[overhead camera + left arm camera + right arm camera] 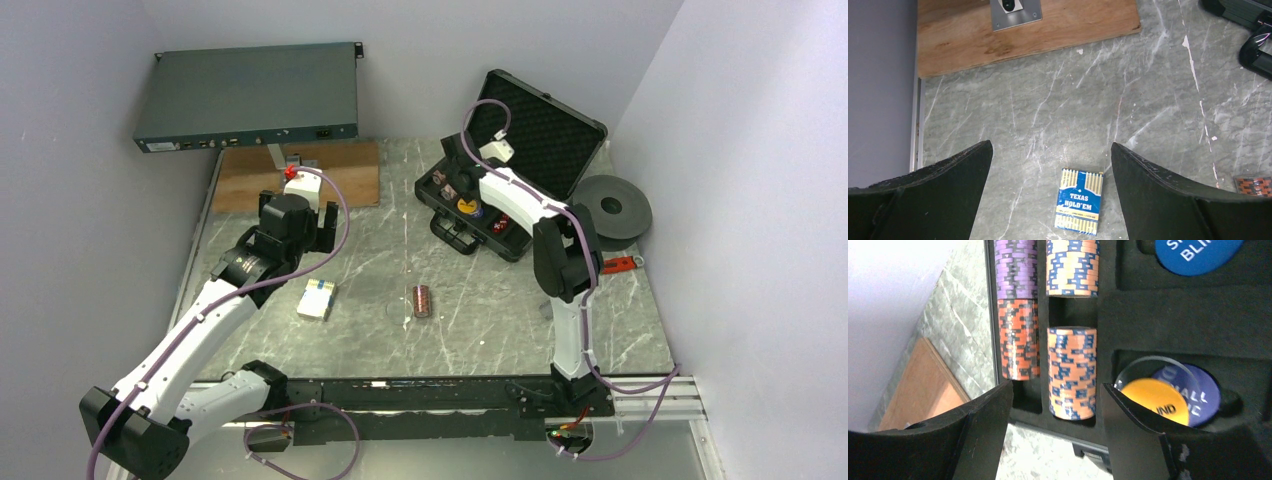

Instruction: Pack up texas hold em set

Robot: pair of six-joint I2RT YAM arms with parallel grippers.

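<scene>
The black case (522,235) lies open at the back right, its lid (540,128) propped up. My right gripper (1054,387) hangs open over the case's left end, its fingers straddling an orange-blue chip roll (1071,372) that sits in its foam slot. An orange-black roll (1019,337), a purple roll (1016,267), a yellow button (1153,400) and a blue button (1198,255) also lie in the foam. The blue-white card box (1079,201) lies flat on the table under my wide-open left gripper (1052,147). One reddish-brown chip roll (422,300) lies loose mid-table.
A flat grey rack box (245,100) leans on the back wall above a wooden board (300,175). A black disc (612,207) and a small red tool (620,264) lie right of the case. The case handle (1255,50) shows at the left wrist view's upper right.
</scene>
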